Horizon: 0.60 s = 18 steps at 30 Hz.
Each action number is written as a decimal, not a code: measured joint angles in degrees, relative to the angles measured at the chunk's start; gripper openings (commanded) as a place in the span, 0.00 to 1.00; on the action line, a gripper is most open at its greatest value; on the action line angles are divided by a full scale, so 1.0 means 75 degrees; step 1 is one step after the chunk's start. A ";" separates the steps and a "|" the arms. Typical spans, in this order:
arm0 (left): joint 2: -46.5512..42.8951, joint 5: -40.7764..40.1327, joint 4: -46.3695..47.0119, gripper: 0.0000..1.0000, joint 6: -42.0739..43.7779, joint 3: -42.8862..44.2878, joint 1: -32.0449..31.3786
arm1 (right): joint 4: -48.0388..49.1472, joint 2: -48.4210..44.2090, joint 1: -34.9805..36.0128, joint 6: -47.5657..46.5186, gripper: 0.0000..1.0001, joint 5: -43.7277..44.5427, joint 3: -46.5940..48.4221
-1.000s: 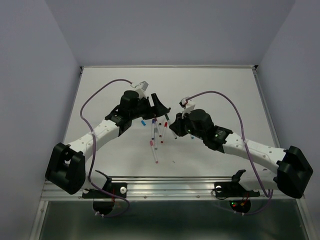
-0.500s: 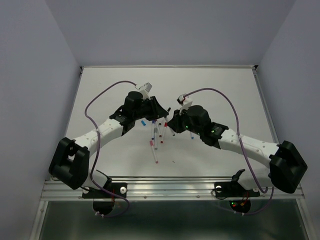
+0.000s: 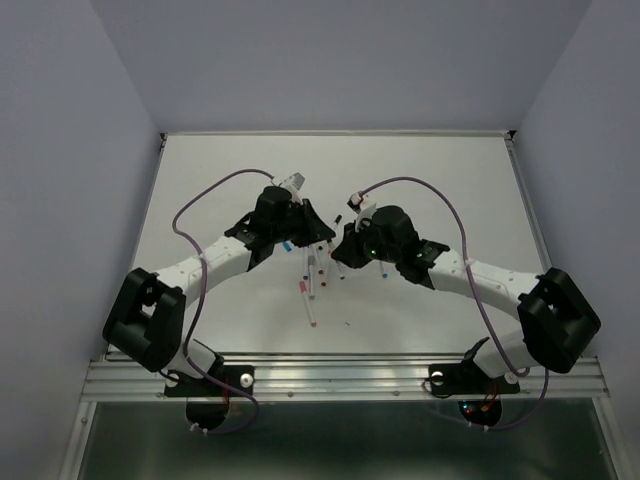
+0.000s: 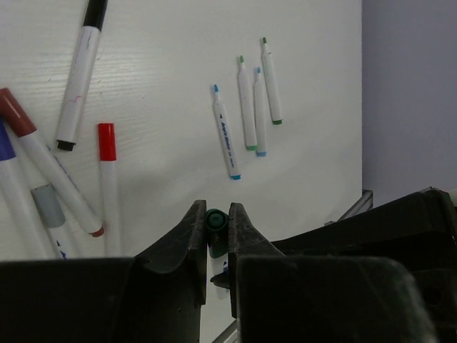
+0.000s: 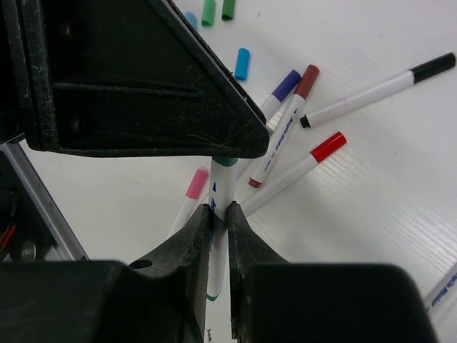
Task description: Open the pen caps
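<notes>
Both grippers meet above the middle of the table on one white pen [image 5: 218, 243]. My right gripper [image 5: 219, 213] is shut on its white barrel. The pen's green cap [image 4: 216, 223] sits between the fingers of my left gripper [image 4: 216, 214], which is shut on it. From above, the left gripper [image 3: 326, 236] and right gripper [image 3: 340, 246] are tip to tip. Capped pens lie below them: red cap [image 5: 328, 147], brown cap [image 5: 308, 81], purple cap [image 5: 287, 84], black cap [image 5: 433, 67], pink cap [image 5: 196, 184]. Four uncapped pens [image 4: 246, 103] lie side by side.
Loose caps lie on the table, two blue [image 5: 242, 63] and two green [image 5: 208, 12]. The scattered pens [image 3: 312, 280] spread toward the near edge. The metal rail [image 3: 340, 372] runs along the table's front. Grey walls close in the left, back and right sides.
My left gripper has shut on the pen's green cap. The right gripper, holding the pen throughout, has shifted left to meet it.
</notes>
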 measured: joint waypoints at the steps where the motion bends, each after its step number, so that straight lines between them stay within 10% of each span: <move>1: 0.0029 -0.0085 -0.0143 0.00 -0.0026 0.0003 0.0000 | 0.0032 0.0169 -0.0067 -0.0003 0.01 -0.0347 -0.0003; 7: 0.0772 -0.0522 -0.1702 0.00 -0.0137 0.0656 0.0437 | 0.0449 0.0874 0.0184 -0.0050 0.01 -0.0959 -0.0070; 13: 0.1335 -0.2084 -0.0323 0.00 -0.0577 0.2142 0.1693 | -0.0332 0.0554 0.1501 0.0408 0.01 -0.3133 -0.1072; 18: 0.1078 -0.2224 0.0323 0.00 -0.0740 0.2294 0.1763 | -0.0664 -0.0306 0.1367 0.0627 0.01 -0.2742 -0.1160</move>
